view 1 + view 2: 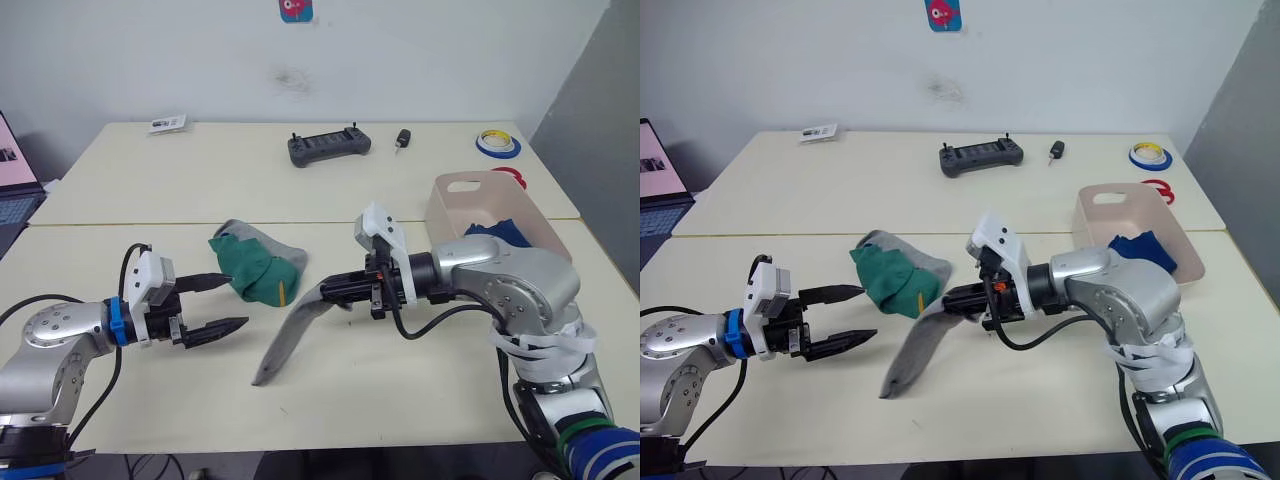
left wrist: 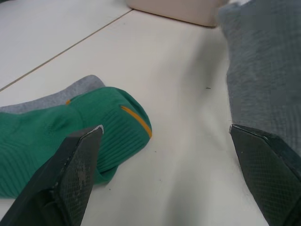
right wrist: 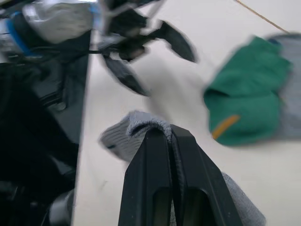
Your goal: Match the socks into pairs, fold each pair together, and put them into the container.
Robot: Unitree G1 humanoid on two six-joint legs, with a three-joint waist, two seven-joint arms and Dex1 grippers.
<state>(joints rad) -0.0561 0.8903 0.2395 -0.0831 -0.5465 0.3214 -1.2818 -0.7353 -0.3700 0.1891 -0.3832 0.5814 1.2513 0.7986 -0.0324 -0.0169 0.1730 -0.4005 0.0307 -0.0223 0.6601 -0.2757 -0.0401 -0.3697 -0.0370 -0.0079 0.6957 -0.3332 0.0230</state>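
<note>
My right gripper (image 1: 330, 291) is shut on one end of a light grey sock (image 1: 291, 333), whose other end trails down to the table near the front. A bunched green sock (image 1: 256, 270) with a small yellow mark lies at mid-table, partly on top of a second grey sock (image 1: 272, 244). Just left of the green sock, my left gripper (image 1: 222, 302) stands open with nothing between its fingers. The pale pink container (image 1: 487, 205) sits at the right behind my right arm, with dark blue socks (image 1: 505, 232) inside.
A black controller (image 1: 329, 148), a small black object (image 1: 402, 138) and a tape roll (image 1: 497, 143) lie on the far table. A card (image 1: 167, 123) lies at the far left. A laptop (image 1: 15, 190) stands off the table's left edge.
</note>
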